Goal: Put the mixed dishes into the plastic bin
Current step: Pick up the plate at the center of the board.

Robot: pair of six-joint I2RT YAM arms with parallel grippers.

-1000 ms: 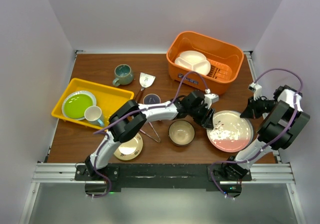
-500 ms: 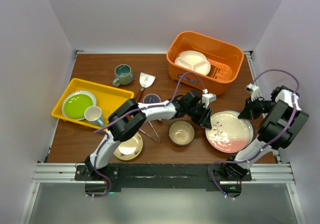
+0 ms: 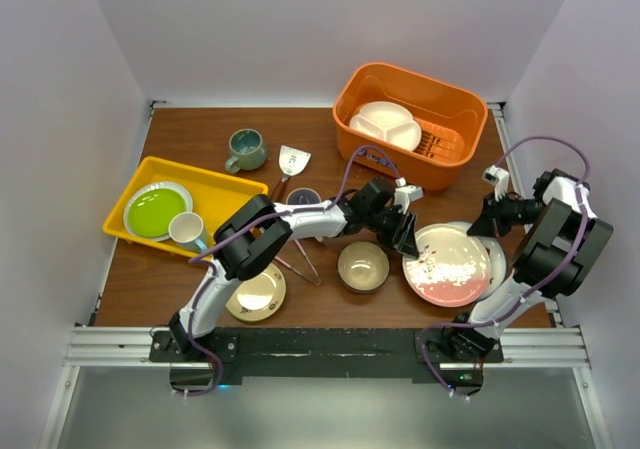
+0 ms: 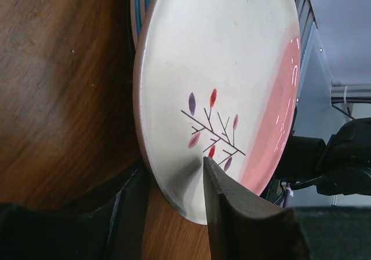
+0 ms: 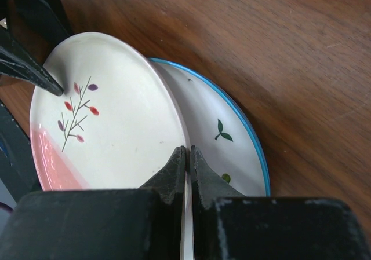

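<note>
left wrist: left claw [image 4: 174, 166] sits part open around pink plate [image 4: 232, 57] rim; right claw [image 5: 186, 151] pinches opposite rim, tilted over blue-rimmed plate [image 5: 229, 134].

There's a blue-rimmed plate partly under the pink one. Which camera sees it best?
The right wrist view: the blue-rimmed plate shows its rim and green leaf print beside the pink plate. The top view catches only a sliver past the pink plate; the left wrist view, just a blue edge.

This is a robot test cell in a lab. Plain white walls [image 3: 300, 29] box in a wooden table [image 3: 200, 134]. The cabled left arm [image 3: 300, 224] and right arm [image 3: 560, 244] stand on a metal rail [image 3: 100, 347].
</note>
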